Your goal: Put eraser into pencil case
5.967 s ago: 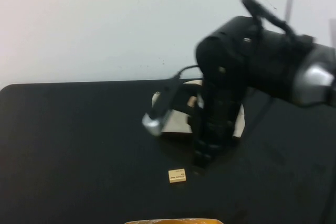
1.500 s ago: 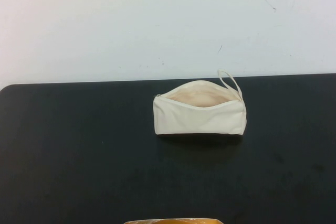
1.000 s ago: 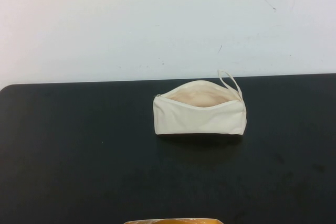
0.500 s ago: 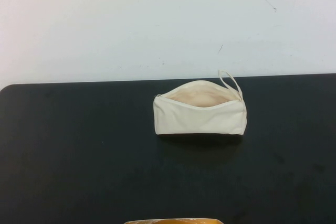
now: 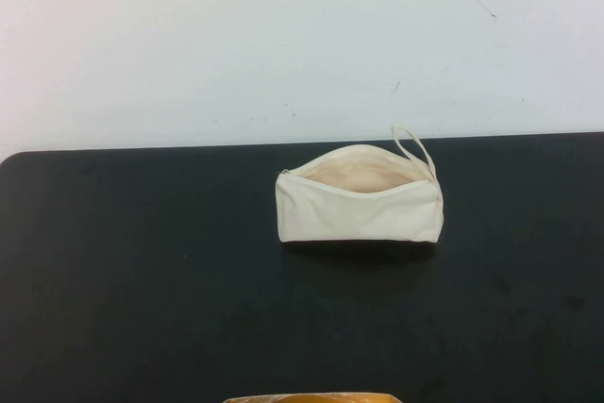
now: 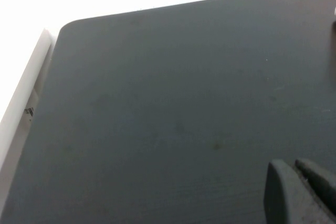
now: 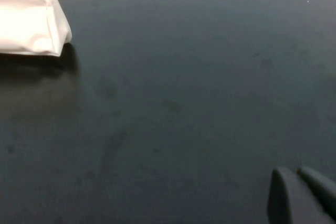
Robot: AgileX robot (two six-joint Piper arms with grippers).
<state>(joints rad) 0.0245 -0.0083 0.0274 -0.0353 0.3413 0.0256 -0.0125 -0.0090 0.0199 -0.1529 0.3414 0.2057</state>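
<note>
The cream-white pencil case [image 5: 359, 200] lies on the black table [image 5: 142, 280] at the back middle, zip open, pale pinkish lining showing, thin loop strap [image 5: 412, 145] at its right end. The eraser is not in view anywhere on the table. Neither arm shows in the high view. My left gripper [image 6: 295, 170] shows only in the left wrist view, shut and empty, above bare black table. My right gripper [image 7: 295, 176] shows only in the right wrist view, shut and empty, with one end of the pencil case [image 7: 31, 22] far from it.
A white wall rises behind the table. The table's rounded back-left corner [image 6: 68, 27] shows in the left wrist view. A thin yellow-orange edge [image 5: 311, 397] shows at the bottom of the high view.
Six seconds ago the right arm was over the pencil case and the eraser lay on the table in front of it. Now the arm has left the view and the eraser no longer shows.
</note>
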